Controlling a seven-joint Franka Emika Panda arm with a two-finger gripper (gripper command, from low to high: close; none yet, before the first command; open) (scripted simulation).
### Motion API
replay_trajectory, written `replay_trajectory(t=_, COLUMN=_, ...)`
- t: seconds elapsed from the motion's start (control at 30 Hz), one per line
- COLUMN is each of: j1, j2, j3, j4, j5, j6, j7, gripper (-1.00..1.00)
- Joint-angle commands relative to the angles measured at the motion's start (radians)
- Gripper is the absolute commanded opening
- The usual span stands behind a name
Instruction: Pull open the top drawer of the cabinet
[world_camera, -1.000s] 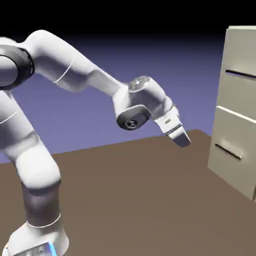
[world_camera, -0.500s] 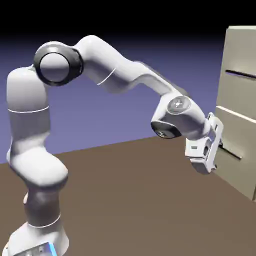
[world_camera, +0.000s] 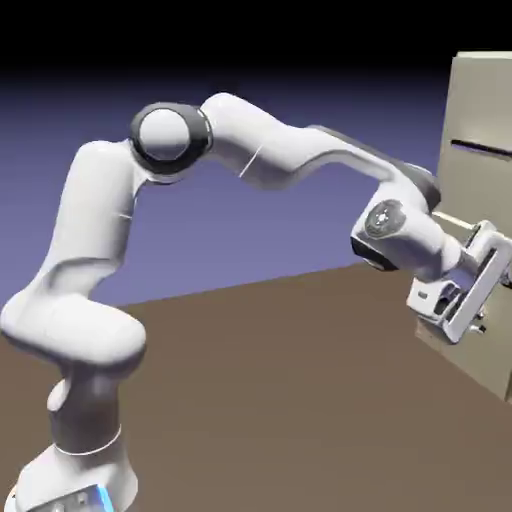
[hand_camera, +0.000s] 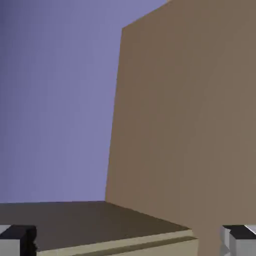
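Observation:
The beige cabinet (world_camera: 488, 80) stands at the exterior view's right edge. Its top drawer (world_camera: 486, 180) carries a thin dark bar handle (world_camera: 480, 148) and sits flush and closed. My gripper (world_camera: 480, 300) is well below that handle, pressed close to the front of the lower drawer (world_camera: 478, 365), which juts out a little; that drawer's handle is hidden behind the hand. In the hand view a tan cabinet face (hand_camera: 190, 115) fills the right side. The two fingertips (hand_camera: 16, 239) sit far apart at the bottom corners, so the gripper (hand_camera: 128, 246) is open with nothing held.
The brown table (world_camera: 280, 400) runs from the robot's base to the cabinet's foot. In the hand view a dark flat surface (hand_camera: 85, 220) and a pale beige strip (hand_camera: 125, 244) lie along the bottom, with violet backdrop at left.
The arm has stretched to the right and the hand has turned to face the cabinet, moving from over the table's middle to the lower drawer's front. The jaws stayed open.

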Motion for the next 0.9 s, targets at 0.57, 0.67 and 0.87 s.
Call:
replay_trajectory(t=0.57, j1=0.331, j2=0.49, j3=-0.465, j4=0.422, j5=0.783, j6=-0.073, j7=0.029, gripper=0.0)
replay_trajectory(t=0.67, j1=0.309, j2=0.509, j3=-0.462, j4=0.464, j5=0.78, j6=-0.065, j7=0.054, gripper=0.0)
replay_trajectory(t=0.87, j1=0.145, j2=0.576, j3=-0.402, j4=0.682, j5=0.694, j6=-0.015, j7=0.203, gripper=0.0)
